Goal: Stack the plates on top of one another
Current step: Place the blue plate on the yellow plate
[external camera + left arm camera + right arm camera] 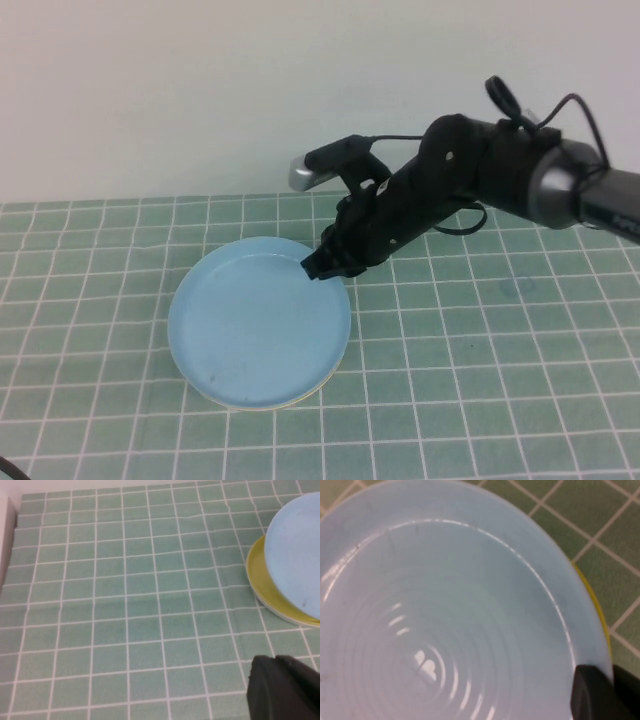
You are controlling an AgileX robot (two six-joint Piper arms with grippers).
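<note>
The light blue plate (258, 320) is held just above the yellow plate (260, 582), slightly offset, so the yellow rim shows along one side. A pale rim (275, 405) shows under the blue plate's near edge. The white plate is not visible as such. My right gripper (318, 268) is at the blue plate's far right rim, with one finger on each side of the rim (611, 669), shut on it. My left gripper (275, 659) is out of the high view. It hovers over bare mat, near the stack, with its fingers together and empty.
The stack rests on a green tiled mat (480, 380) with a white wall behind it. A white object's edge (6, 535) shows at the mat's border in the left wrist view. The right arm reaches in from the right, above the mat.
</note>
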